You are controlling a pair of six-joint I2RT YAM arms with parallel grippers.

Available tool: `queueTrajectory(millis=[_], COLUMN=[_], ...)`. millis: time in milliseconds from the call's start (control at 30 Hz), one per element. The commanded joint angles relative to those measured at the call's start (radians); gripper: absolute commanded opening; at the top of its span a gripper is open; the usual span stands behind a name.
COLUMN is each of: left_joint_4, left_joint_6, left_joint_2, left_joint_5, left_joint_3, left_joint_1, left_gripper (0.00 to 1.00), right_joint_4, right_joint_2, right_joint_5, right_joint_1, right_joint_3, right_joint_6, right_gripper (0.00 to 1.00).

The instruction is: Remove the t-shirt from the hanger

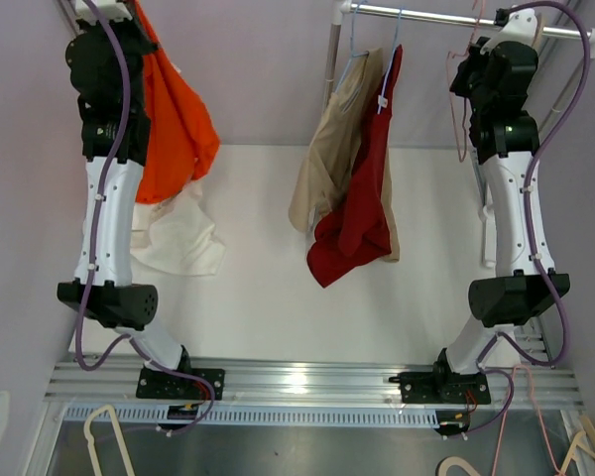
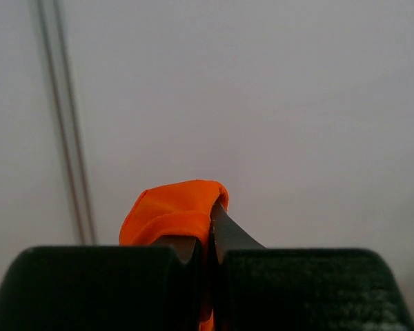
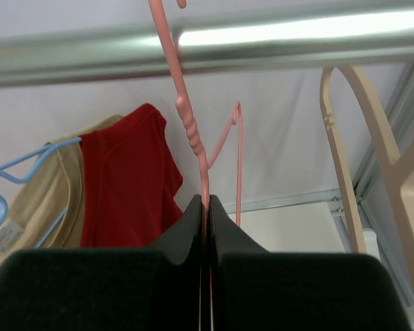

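High at the top left, my left gripper (image 1: 127,12) is shut on a fold of the orange t-shirt (image 1: 174,119), which hangs down from it beside the arm. In the left wrist view the orange cloth (image 2: 172,214) bunches over the closed fingertips of that gripper (image 2: 208,231). At the top right, my right gripper (image 1: 501,28) is shut on the thin pink wire hanger (image 1: 464,109), which carries no garment. The right wrist view has the hanger's stem (image 3: 193,131) running up from the closed jaws of the gripper (image 3: 206,207) toward the metal rail (image 3: 262,41).
A red shirt (image 1: 362,208) and a beige shirt (image 1: 327,159) hang from the rail (image 1: 446,14) on two blue hangers (image 1: 355,45). White cloth (image 1: 178,238) lies on the table under the orange t-shirt. A beige hanger (image 3: 359,138) hangs right of the pink one. Spare hangers (image 1: 109,436) lie below the arm bases.
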Motion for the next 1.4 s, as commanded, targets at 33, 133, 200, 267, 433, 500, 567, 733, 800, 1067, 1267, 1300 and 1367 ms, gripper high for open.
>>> queueTrajectory(millis=[33,133,200,267,433,500,567,733,800,1067,1267,1300,1367], left_joint_4=[0.173,0.251,0.288,0.313,0.258,0.241,0.155,-0.089,-0.135,-0.19,-0.225,-0.244,-0.32], left_joint_6=[-0.009,-0.004,0.017,0.019,-0.009,-0.039,-0.097,-0.236,-0.242,-0.285,-0.372,-0.38,-0.414], left_joint_2=[-0.074,-0.126,-0.152,-0.184,-0.223,-0.238,-0.246,-0.226,-0.208,-0.155,-0.122,-0.108,-0.058], left_joint_5=[-0.133,-0.239,-0.355,-0.441,-0.515,-0.559,-0.569,-0.583,-0.599,-0.592,-0.526,-0.517,-0.507], left_joint_3=[-0.192,-0.366,-0.428,-0.526,-0.62,-0.638,-0.624,-0.546,-0.529,-0.521,-0.62,-0.618,-0.6], left_joint_1=[0.086,0.098,0.098,0.098,0.098,0.129,0.146,0.241,0.27,0.319,0.319,0.319,0.319], left_gripper=[0.01,0.01,0.01,0.01,0.01,0.01,0.01,0.01,0.01,0.01,0.09,0.1,0.1], right_joint_4=[0.081,0.098,0.107,0.118,0.128,0.128,0.123,0.114,0.109,0.091,0.057,0.054,0.043], right_joint_2=[-0.009,-0.027,-0.038,-0.058,-0.097,-0.108,-0.128,-0.144,-0.147,-0.159,-0.171,-0.173,-0.18], right_joint_5=[0.004,0.019,0.028,0.034,0.056,0.06,0.071,0.086,0.088,0.1,0.117,0.12,0.117], right_joint_1=[-0.012,-0.014,-0.013,-0.016,-0.017,-0.019,-0.019,-0.023,-0.023,-0.023,-0.023,-0.023,-0.023], right_joint_3=[-0.046,-0.112,-0.143,-0.187,-0.244,-0.267,-0.285,-0.307,-0.318,-0.325,-0.327,-0.329,-0.321], right_joint_6=[0.005,0.015,0.018,0.021,0.021,0.019,0.021,0.028,0.03,0.05,0.084,0.09,0.093], right_gripper=[0.0,0.0,0.0,0.0,0.0,0.0,0.0,0.0,0.0,0.08,0.71,0.78,0.79])
